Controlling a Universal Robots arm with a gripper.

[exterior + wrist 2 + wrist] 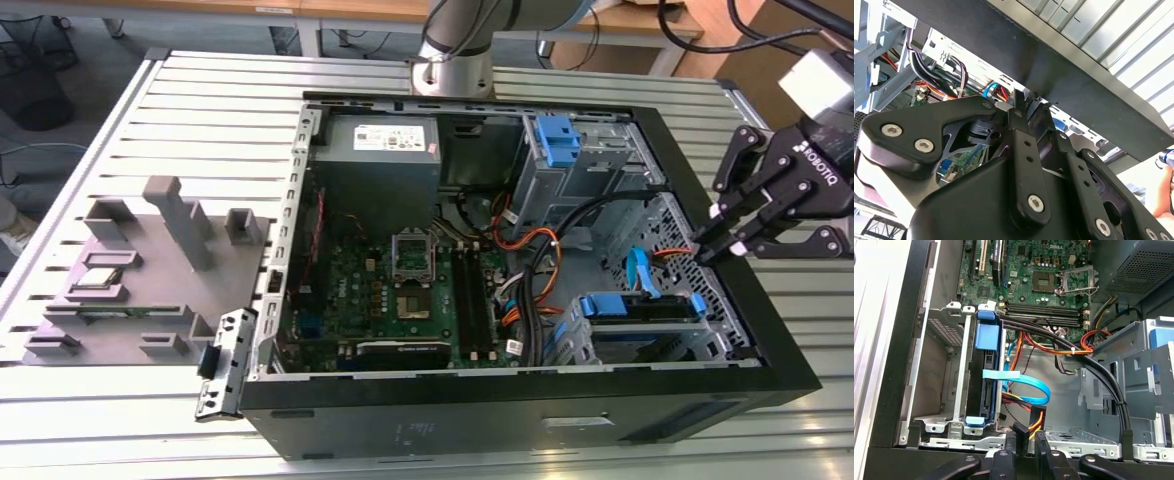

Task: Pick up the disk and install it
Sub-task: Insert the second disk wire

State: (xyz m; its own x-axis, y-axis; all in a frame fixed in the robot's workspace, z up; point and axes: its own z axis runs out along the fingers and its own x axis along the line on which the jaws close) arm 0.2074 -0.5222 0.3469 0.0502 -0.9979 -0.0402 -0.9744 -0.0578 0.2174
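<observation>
Apparently my install is done: the disk point(638, 306) sits in its bay inside the computer case point(534, 425), and my claw point(710, 250) hangs partly open and empty just over that case's edge.

Computer case point(534, 420): matt black metal shell, bare grey sheet steel inside. Table point(214, 120): ribbed, brushed aluminium. Gripper point(705, 255): matt black metal links. Disk point(988, 385): glossy blue plastic rails. Cables point(1029, 385): smooth, shiny sheathing.
</observation>
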